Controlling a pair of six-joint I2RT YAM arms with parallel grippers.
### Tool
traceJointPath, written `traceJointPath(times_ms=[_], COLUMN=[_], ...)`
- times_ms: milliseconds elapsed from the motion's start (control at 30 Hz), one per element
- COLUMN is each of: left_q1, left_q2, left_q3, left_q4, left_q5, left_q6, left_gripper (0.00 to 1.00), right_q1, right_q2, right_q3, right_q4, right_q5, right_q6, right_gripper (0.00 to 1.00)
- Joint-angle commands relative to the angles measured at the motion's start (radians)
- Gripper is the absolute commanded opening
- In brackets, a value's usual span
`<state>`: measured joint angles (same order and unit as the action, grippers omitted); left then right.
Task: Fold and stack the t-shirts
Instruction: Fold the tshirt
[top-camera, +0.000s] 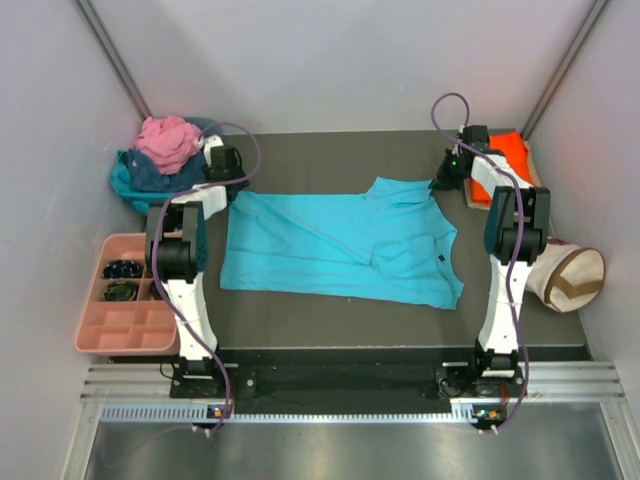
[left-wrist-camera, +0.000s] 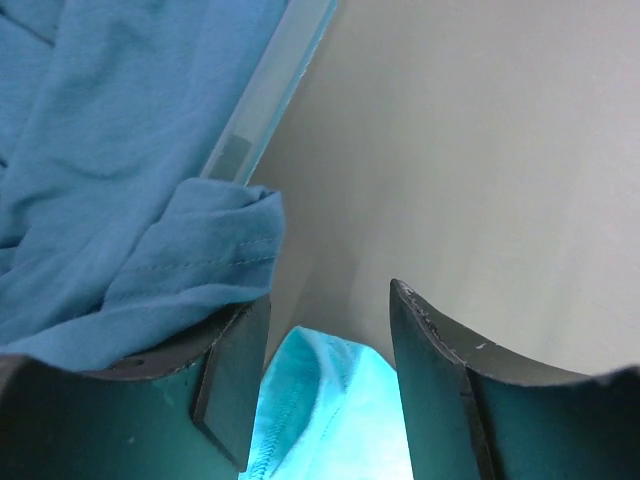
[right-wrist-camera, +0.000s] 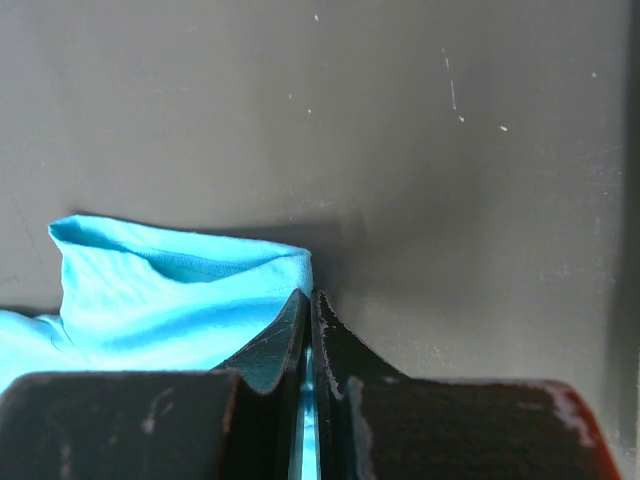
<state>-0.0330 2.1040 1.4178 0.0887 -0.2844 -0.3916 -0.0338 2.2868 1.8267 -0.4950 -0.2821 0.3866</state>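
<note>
Desk (top-camera: 330, 160) space is mostly taken by the turquoise t-shirt (top-camera: 340, 245), spread flat at the centre with its collar end toward 3 o'clock and a loose fold across its middle. At 10 o'clock sits the pile of t-shirts (top-camera: 165, 150), pink on top of navy and teal. The orange t-shirt (top-camera: 505, 165) lies folded at 2 o'clock, the pink tray (top-camera: 125, 295) at 8 o'clock and the cream bag (top-camera: 570, 278) at 4 o'clock.

The right tool (right-wrist-camera: 312, 320), at the shirt's 2 o'clock corner, is fully closed with a thin sliver of turquoise cloth pinched between its jaws. The left tool (left-wrist-camera: 328, 300), at the 10 o'clock corner, stands roughly half open. Turquoise cloth shows low in the gap, but nothing appears clamped yet.

The main risk is on the left. A bunched edge of the navy t-shirt (left-wrist-camera: 120, 200) from the pile rests against the outer face of the left finger. If the jaws close where they are, they may catch too little turquoise cloth, and lifting could drag the navy shirt along. With only the right corner held, a pull would skew the shirt and deepen the middle fold, and the thin right-hand pinch could slip.
</note>
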Motion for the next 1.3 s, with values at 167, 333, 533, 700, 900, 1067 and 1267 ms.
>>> traceJointPath(times_ms=[167,333,533,700,900,1067,1267], left_q1=[0.016,0.019,0.024,0.025,0.025,0.025,0.025], left_q2=[0.062,0.070,0.085,0.088,0.103,0.108,0.110], left_q3=[0.162,0.197,0.259,0.273,0.283,0.280,0.271], left_q4=[-0.194,-0.262,-0.356,-0.374,-0.392,-0.405,-0.411], left_q5=[0.063,0.060,0.056,0.062,0.077,0.094,0.114], left_q6=[-0.030,-0.024,-0.027,-0.030,-0.035,-0.047,-0.062], left_gripper=[0.55,0.55,0.54,0.51,0.50,0.49,0.48], right_q1=[-0.003,-0.002,-0.003,-0.003,-0.002,-0.003,-0.003], right_q2=[-0.013,-0.015,-0.015,-0.012,-0.013,-0.012,-0.012], right_q3=[0.031,0.031,0.029,0.029,0.031,0.029,0.026], right_q4=[0.024,0.026,0.027,0.027,0.026,0.026,0.027], right_q5=[-0.002,-0.003,-0.005,-0.005,-0.005,-0.008,-0.008], right_q6=[-0.008,-0.008,-0.006,-0.006,-0.006,-0.005,-0.005], right_gripper=[0.00,0.00,0.00,0.00,0.00,0.00,0.00])
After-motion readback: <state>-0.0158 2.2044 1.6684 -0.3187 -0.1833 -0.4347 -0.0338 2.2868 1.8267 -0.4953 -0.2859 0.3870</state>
